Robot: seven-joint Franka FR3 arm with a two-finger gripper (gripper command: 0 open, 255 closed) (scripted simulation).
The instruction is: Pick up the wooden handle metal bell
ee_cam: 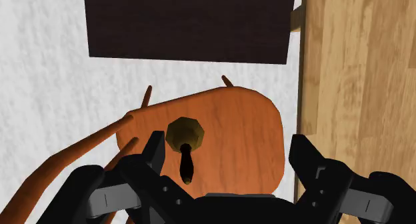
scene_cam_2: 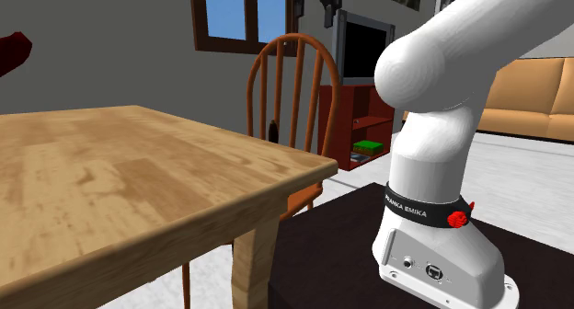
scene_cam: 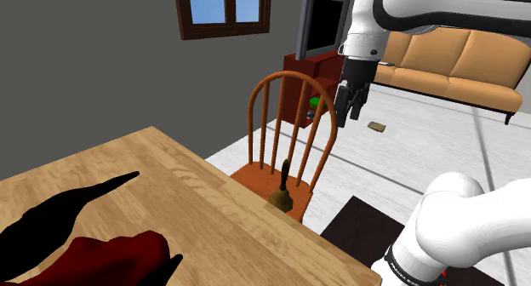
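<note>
Currently early stage: gripper (scene_cam: pixel 349 105) released, empty, hovering high; bell (scene_cam: pixel 282 195) upright on chair seat (ee_cam: pixel 247 123), gripper's 7 o'clock in shoulder view; descent, grasp, lift outstanding.

Golden bell (ee_cam: pixel 185 131), dark handle (ee_cam: pixel 187 167); orange chair (ee_cam: pixel 235 137).

Bell (scene_cam: pixel 282 193): small, with a brass-coloured flared body and a slender dark handle, possibly wood. It stands upright, mouth down and handle pointing up, on the orange-brown chair seat (scene_cam: pixel 255 175). It appears nearer the backrest than the wooden table (scene_cam: pixel 187 191) to the seat's near side.
</note>
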